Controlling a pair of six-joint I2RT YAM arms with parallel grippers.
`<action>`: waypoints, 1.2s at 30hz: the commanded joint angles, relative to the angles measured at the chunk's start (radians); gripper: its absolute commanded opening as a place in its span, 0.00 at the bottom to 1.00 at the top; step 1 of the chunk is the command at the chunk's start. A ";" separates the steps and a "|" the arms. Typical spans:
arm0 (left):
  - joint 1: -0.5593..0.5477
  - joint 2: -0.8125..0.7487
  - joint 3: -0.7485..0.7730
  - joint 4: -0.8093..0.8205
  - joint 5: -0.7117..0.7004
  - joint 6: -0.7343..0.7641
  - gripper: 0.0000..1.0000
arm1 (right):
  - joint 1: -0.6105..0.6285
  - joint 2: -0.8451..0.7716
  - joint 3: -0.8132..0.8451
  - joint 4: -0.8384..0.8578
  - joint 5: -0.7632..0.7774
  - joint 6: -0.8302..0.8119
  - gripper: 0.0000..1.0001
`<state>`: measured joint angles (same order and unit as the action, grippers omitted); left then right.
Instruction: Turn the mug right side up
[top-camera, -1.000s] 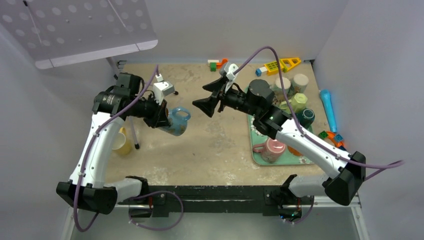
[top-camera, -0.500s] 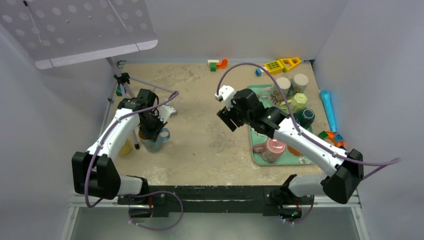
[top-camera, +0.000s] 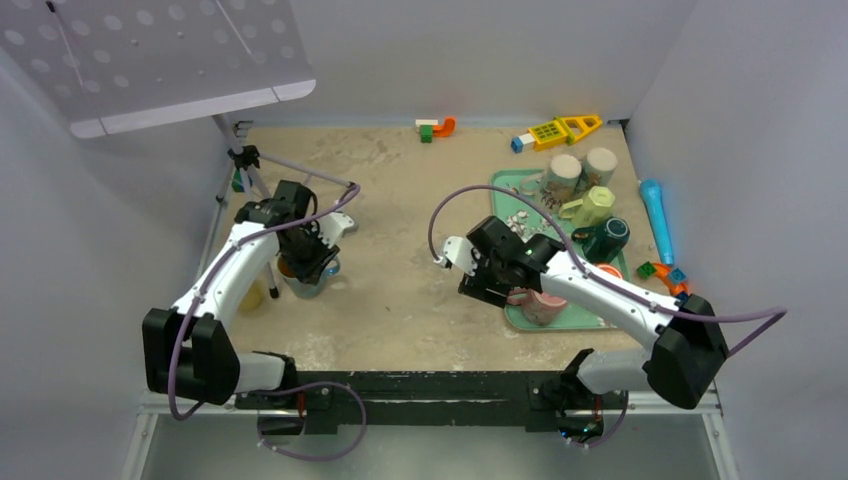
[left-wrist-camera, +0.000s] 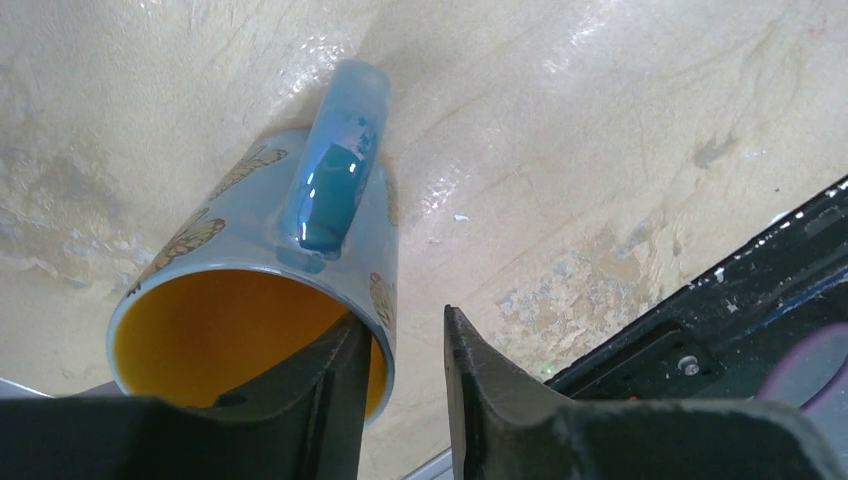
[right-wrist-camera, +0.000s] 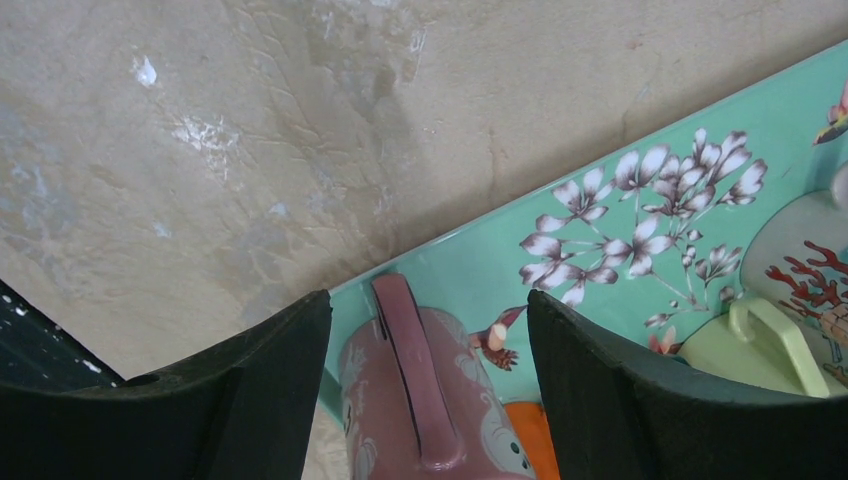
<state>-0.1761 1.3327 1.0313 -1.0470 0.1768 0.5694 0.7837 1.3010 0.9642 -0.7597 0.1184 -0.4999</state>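
Note:
A light blue mug (top-camera: 312, 277) with butterflies and an orange inside stands upright, mouth up, on the table at the left; it also shows in the left wrist view (left-wrist-camera: 260, 280). My left gripper (top-camera: 304, 262) (left-wrist-camera: 402, 318) is slightly open, one finger inside the rim, the other outside with a gap. A pink mug (top-camera: 545, 300) (right-wrist-camera: 425, 400) sits at the near left corner of the teal tray (top-camera: 520, 322), apparently bottom up. My right gripper (top-camera: 488, 290) (right-wrist-camera: 428, 300) is open wide, its fingers on either side of the pink mug's handle, not touching it.
The tray holds several more mugs (top-camera: 590, 205). A yellow mug (top-camera: 250, 293) and a small tripod (top-camera: 248, 165) stand left of the blue mug. Toy blocks (top-camera: 434, 128) and a yellow toy (top-camera: 562, 128) lie at the back, a blue cylinder (top-camera: 657, 215) at the right.
The left arm carried the blue mug down and left, set it upright and loosened its jaws. The right arm swung down from mid-table to the pink mug on the tray.

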 joint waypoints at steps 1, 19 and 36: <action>0.002 -0.067 0.041 -0.045 0.092 0.025 0.39 | 0.005 0.002 -0.025 -0.027 0.011 -0.063 0.75; 0.004 -0.228 0.194 -0.216 0.225 0.001 0.53 | 0.000 0.004 -0.168 -0.017 0.136 -0.090 0.76; 0.004 -0.270 0.290 -0.311 0.404 -0.007 0.54 | -0.021 0.032 -0.034 0.005 0.305 -0.067 0.00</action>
<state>-0.1764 1.0817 1.2472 -1.3148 0.4515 0.5625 0.7654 1.3998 0.8165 -0.7788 0.3061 -0.6079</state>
